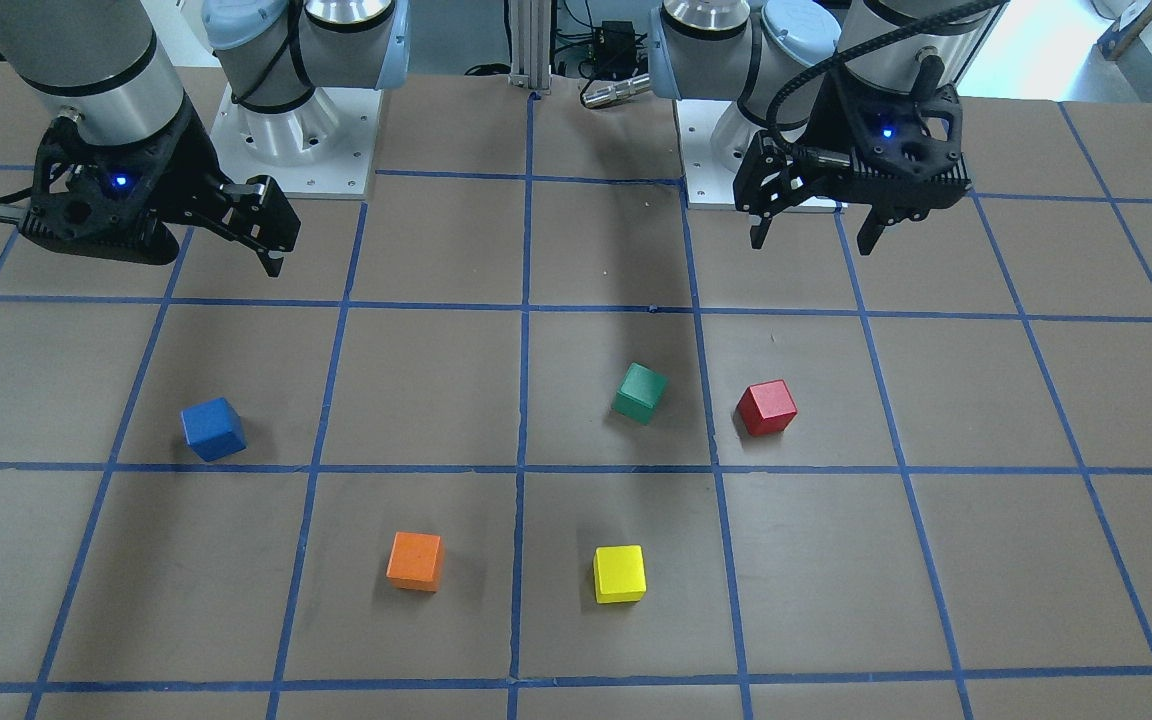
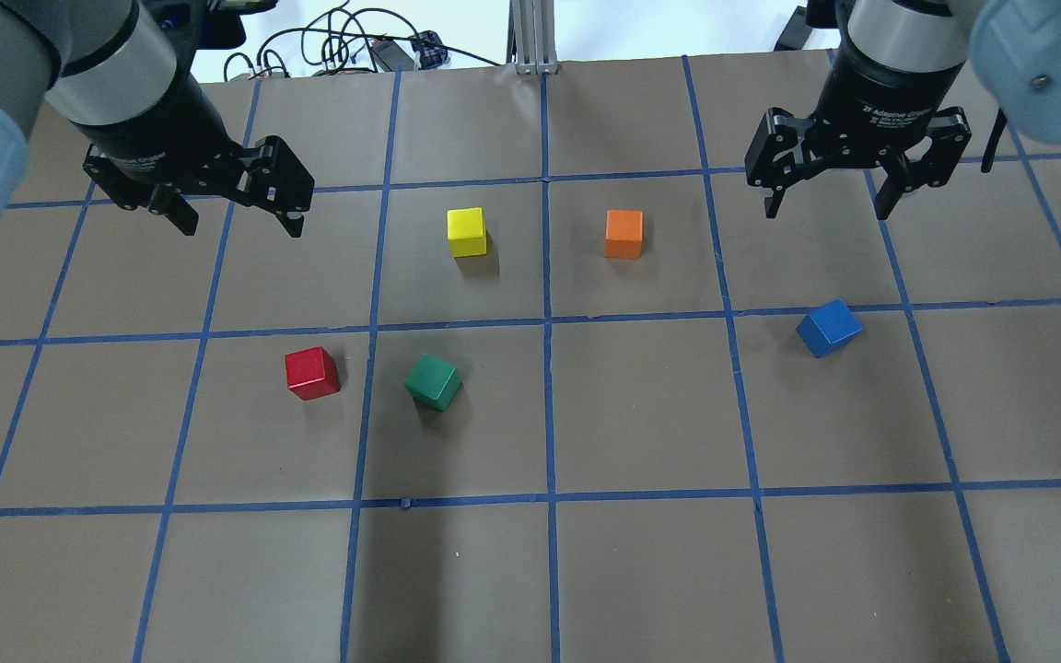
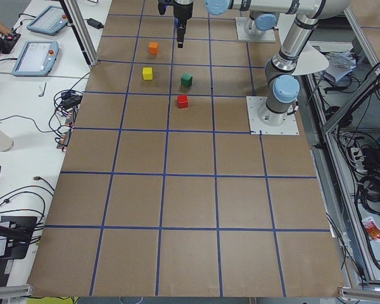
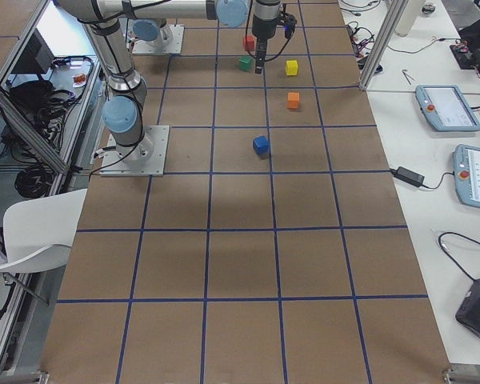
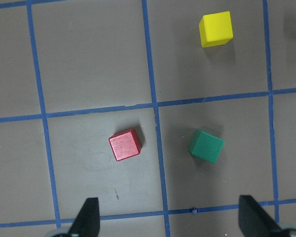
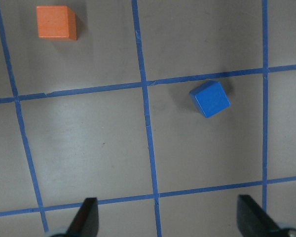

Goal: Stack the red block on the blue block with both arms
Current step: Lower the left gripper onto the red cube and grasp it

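Note:
The red block (image 2: pixel 311 372) lies on the brown table, on my left side, with the green cube just beside it. It also shows in the left wrist view (image 5: pixel 125 145). The blue block (image 2: pixel 829 328) lies on my right side and shows in the right wrist view (image 6: pixel 210 98). My left gripper (image 2: pixel 240 226) is open and empty, hanging above the table beyond the red block. My right gripper (image 2: pixel 826 212) is open and empty, hanging above the table beyond the blue block. The two blocks are far apart.
A green cube (image 2: pixel 434 381) lies right of the red block. A yellow cube (image 2: pixel 467 231) and an orange cube (image 2: pixel 623 233) lie further out, between the grippers. Blue tape lines grid the table. The arm bases (image 1: pixel 286 130) stand at the table's robot side.

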Controlling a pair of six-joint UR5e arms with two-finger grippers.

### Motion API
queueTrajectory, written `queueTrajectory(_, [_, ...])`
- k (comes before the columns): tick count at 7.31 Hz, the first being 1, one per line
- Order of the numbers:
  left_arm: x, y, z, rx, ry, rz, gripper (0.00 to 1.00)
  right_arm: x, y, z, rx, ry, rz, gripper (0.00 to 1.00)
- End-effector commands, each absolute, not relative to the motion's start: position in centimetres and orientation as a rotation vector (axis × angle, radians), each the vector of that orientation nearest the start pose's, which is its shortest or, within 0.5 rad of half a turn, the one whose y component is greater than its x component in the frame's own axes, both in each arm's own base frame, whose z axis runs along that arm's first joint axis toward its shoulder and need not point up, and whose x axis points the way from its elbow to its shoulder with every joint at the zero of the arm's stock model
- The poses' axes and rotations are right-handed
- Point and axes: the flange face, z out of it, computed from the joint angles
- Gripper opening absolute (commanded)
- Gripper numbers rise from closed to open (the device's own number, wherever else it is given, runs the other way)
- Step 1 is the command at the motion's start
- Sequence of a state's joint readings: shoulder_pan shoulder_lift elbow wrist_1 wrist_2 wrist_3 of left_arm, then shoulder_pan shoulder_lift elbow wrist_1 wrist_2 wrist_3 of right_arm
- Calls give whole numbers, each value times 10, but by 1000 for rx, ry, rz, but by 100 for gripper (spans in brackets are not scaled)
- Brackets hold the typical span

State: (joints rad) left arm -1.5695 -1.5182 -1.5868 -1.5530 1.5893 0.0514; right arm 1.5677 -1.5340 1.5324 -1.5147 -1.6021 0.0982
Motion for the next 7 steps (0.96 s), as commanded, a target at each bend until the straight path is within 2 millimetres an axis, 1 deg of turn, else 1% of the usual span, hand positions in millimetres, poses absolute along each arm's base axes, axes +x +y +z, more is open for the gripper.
queueTrajectory(1, [-127, -475, 509, 52, 3120, -78, 100, 129, -502, 483, 157, 3168, 85, 100])
queueTrajectory(5, [-127, -475, 507, 45, 3118, -64, 100, 129, -502, 483, 154, 3168, 83, 100])
queueTrajectory(6, [-122, -470, 501, 8, 3108, 3, 100, 128, -503, 484, 157, 3173, 78, 100])
queueTrajectory(7, [-114, -480, 497, -21, 3108, 16, 100, 128, -502, 483, 157, 3173, 83, 100])
